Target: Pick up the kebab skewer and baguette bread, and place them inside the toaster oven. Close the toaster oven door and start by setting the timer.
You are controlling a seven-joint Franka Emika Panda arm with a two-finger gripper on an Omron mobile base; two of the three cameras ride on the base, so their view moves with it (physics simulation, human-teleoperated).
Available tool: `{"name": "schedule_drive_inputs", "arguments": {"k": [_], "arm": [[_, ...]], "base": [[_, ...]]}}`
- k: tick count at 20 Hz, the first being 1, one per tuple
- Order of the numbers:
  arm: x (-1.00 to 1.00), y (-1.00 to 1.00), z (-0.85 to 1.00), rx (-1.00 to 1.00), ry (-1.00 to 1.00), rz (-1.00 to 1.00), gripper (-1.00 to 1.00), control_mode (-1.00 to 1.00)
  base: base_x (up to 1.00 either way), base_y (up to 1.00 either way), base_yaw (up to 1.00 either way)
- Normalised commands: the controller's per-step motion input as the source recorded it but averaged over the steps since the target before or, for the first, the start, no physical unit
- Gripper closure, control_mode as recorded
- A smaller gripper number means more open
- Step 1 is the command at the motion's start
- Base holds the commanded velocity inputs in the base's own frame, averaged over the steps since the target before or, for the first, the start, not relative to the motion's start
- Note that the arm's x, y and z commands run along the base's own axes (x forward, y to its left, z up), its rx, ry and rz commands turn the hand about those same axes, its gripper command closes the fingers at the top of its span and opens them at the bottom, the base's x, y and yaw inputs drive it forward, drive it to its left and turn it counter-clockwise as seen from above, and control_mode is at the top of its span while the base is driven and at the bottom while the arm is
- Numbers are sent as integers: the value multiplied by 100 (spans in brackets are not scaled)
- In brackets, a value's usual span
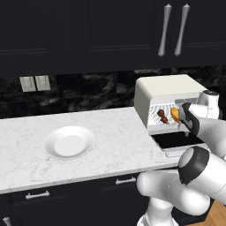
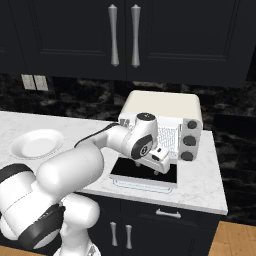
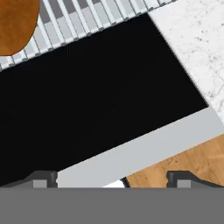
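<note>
I see the boxy cream-white toaster oven [image 1: 165,88] with its dark glass door [image 3: 96,96] folded down flat. Dark red kebab skewer [image 1: 162,116] and orange-brown baguette loaf [image 1: 175,114] lie on its wire rack. My gripper [image 3: 111,178] hangs above the door, jaws spread wide, empty.

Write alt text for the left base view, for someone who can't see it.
A cream-white boxy toaster oven stands on the white marble counter, its dark glass door folded down open, with a dark red kebab skewer and an orange-brown baguette loaf on its rack. An empty round white plate lies left.
</note>
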Motion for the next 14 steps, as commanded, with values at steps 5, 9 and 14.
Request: {"name": "schedule_drive_inputs", "arguments": {"k": [5, 9, 14], "arm": [[13, 0, -43, 0, 0, 0, -100, -100], [41, 0, -12, 0, 0, 0, -100, -100], [38, 0, -14, 0, 0, 0, -100, -100]], "base": [[0, 0, 0], [0, 0, 0], [0, 0, 0]]}}
